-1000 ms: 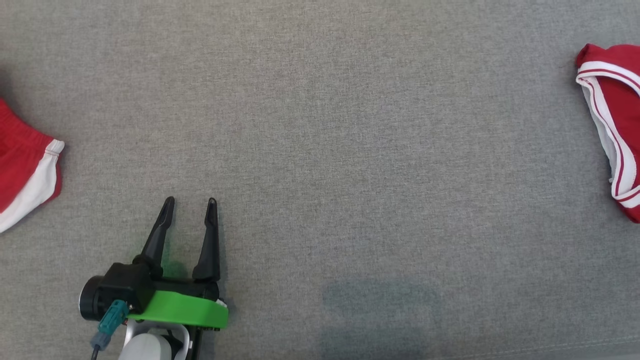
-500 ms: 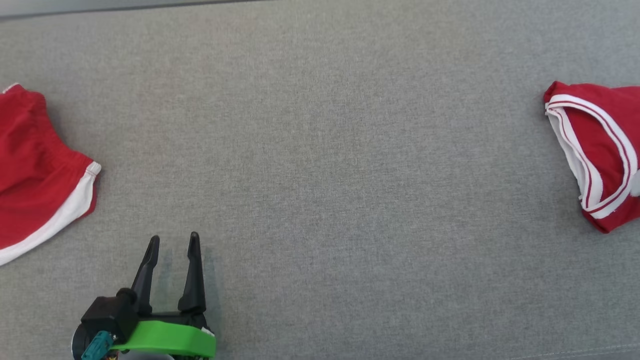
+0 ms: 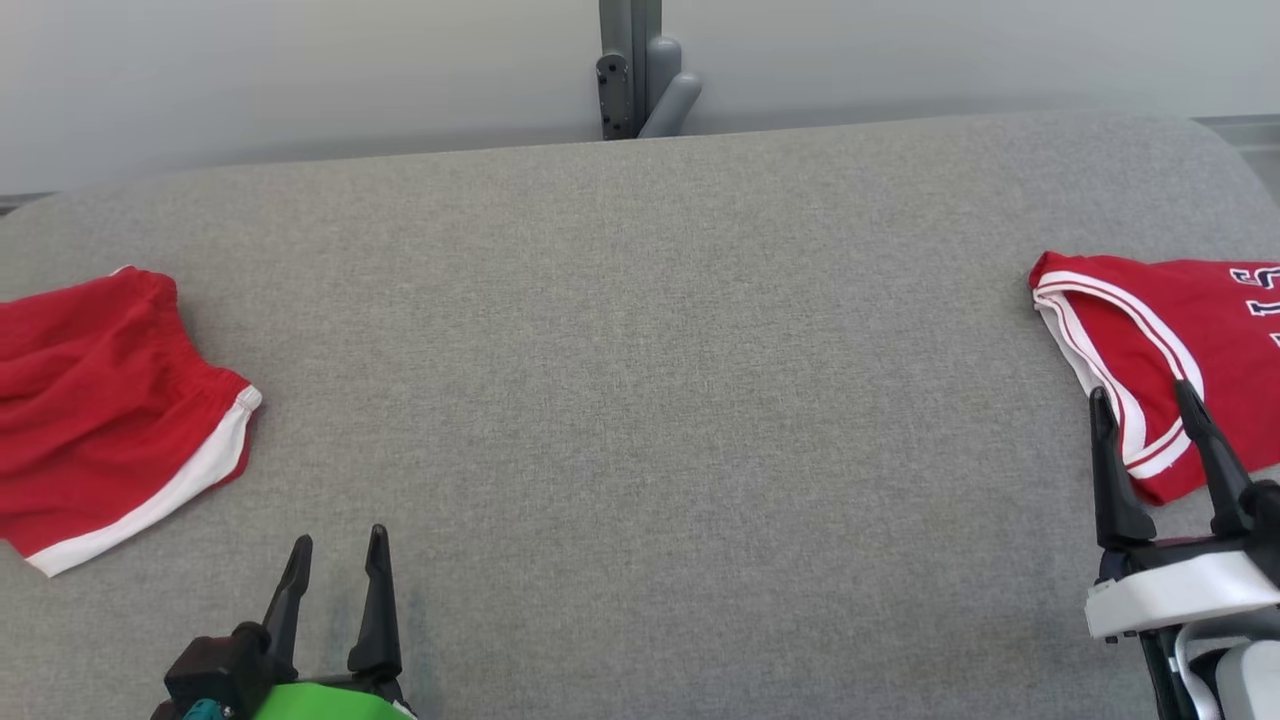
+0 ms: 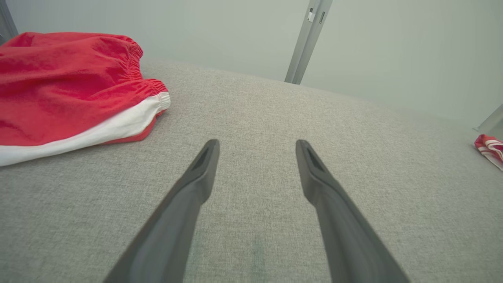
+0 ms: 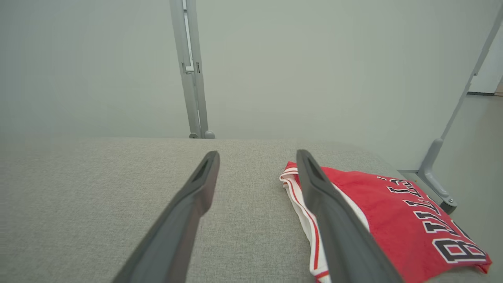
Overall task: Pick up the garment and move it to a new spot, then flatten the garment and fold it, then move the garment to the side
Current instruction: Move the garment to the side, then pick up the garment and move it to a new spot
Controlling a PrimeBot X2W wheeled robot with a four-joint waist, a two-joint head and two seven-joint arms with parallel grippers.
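Note:
A folded red jersey garment point(image 3: 1180, 310) with white trim and dark lettering lies at the right edge of the grey padded table point(image 3: 640, 350). My right gripper point(image 3: 1140, 392) stands open at its near corner, fingers empty; in the right wrist view the jersey point(image 5: 393, 212) lies beside and under the right finger of that gripper point(image 5: 258, 154). Red shorts point(image 3: 110, 400) with a white stripe lie at the table's left. My left gripper point(image 3: 339, 540) is open over bare fabric. The left wrist view shows that gripper point(image 4: 257, 143), the shorts point(image 4: 70, 86) and the far jersey point(image 4: 489, 149).
A grey metal post point(image 3: 640, 70) stands behind the table's far edge against a pale wall. A slanted frame leg point(image 5: 436, 173) stands on the floor beyond the table's right end. The wide middle of the table is bare fabric.
The head camera has tilted up, so the whole picture slid down and the table's far edge and wall came into view. My right gripper now shows at the lower right, open.

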